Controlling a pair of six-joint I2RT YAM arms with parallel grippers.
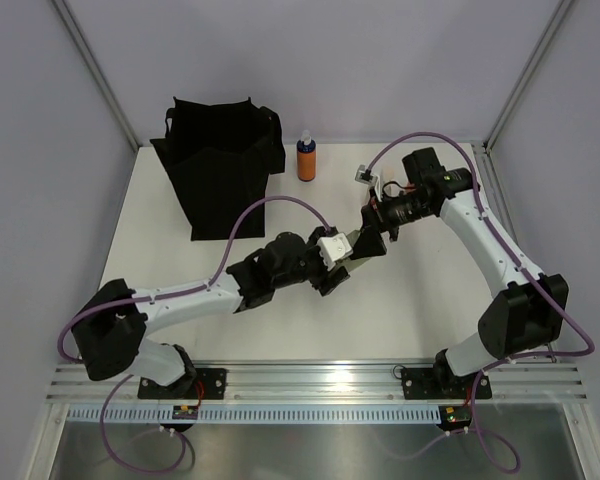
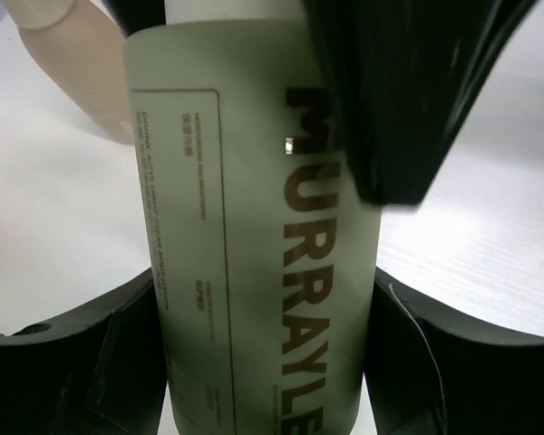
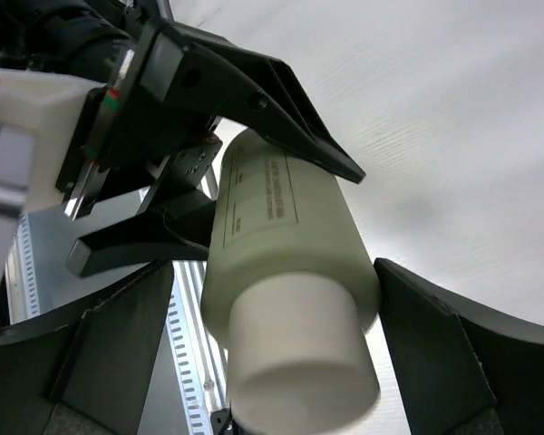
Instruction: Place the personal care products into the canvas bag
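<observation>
Now: olive-green bottle between both grippers, above mid-desk

Olive-green bottle hangs over the middle of the desk, cream cap toward the right gripper. Left gripper jaws are clamped on the labelled barrel; right jaws stand apart, clear on both sides. Judged: rigid, light, smooth-walled, may slip, so grip mid-barrel. Canvas bag sits at the far left corner; orange bottle just beside it, off the path.

One canvas bag, and three bottles in view: one orange bottle, one olive-green bottle, one beige-pink bottle. The bag's inside is dark, so any bottles there go uncounted. Two robot arms: left arm, right arm.
</observation>
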